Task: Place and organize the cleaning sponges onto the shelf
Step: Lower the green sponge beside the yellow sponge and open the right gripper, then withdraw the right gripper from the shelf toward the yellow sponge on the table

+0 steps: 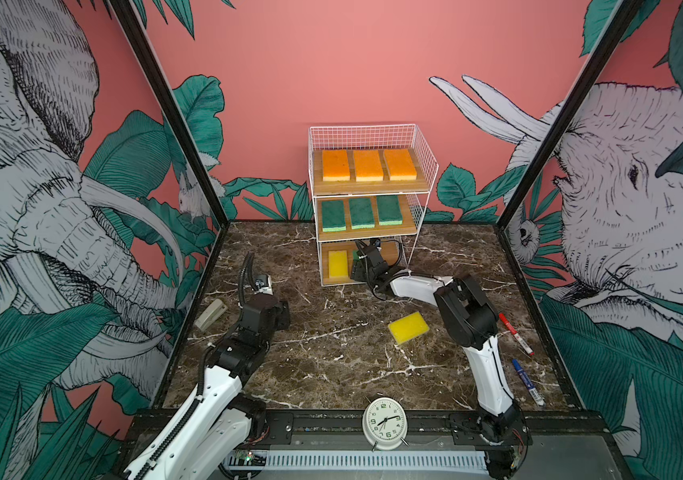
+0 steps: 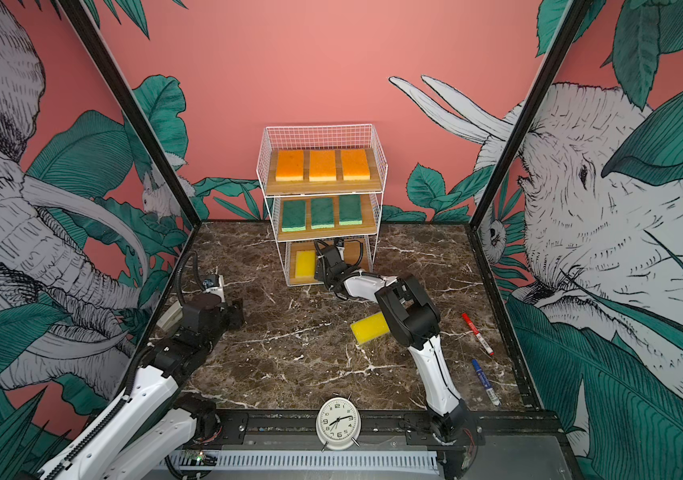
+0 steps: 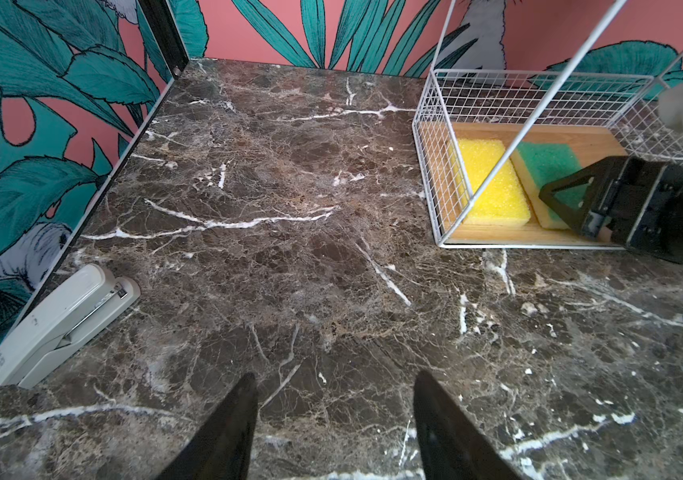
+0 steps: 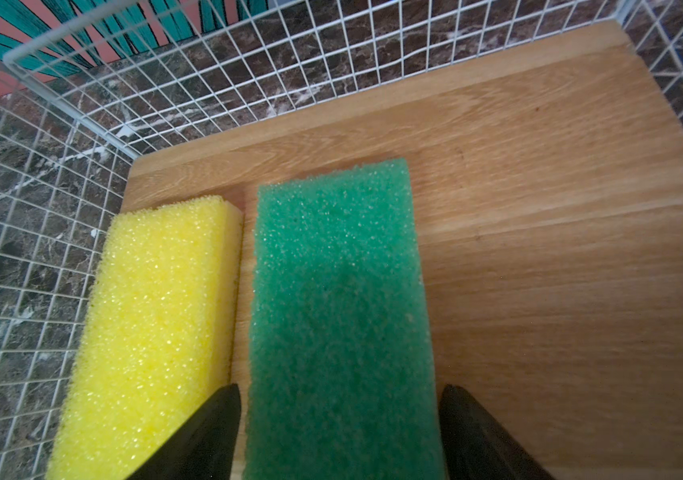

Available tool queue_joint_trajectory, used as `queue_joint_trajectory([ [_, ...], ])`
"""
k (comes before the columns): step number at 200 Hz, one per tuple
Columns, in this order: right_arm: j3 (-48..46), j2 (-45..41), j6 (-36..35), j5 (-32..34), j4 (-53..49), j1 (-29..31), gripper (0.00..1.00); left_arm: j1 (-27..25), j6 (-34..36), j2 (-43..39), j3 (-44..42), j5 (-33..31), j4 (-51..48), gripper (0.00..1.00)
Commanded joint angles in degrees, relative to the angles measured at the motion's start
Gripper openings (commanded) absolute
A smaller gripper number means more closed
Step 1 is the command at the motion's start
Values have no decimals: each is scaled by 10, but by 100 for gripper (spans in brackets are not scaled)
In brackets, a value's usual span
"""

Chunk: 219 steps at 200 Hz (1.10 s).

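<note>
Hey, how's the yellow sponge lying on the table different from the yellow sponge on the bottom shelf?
The yellow sponge on the table lies out in the open, turned askew to the shelf; the yellow sponge on the bottom tier sits square on its board, by a mesh wall. The first has no neighbour; the second has a green sponge close beside it. Both are yellow, flat rectangles with a paler layer.
</note>
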Motion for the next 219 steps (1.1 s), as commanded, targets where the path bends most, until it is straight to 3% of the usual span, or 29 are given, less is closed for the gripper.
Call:
queue_joint_trajectory([
  [1, -12, -21, -5, -5, 21, 0, 78, 3, 2, -10, 2, -9, -8, 61],
  [92, -122, -109, -1, -4, 86, 3, 83, 3, -3, -41, 8, -3, -31, 61],
  [219, -67, -56, -13, -33, 52, 2, 82, 3, -2, -53, 6, -10, -43, 61],
])
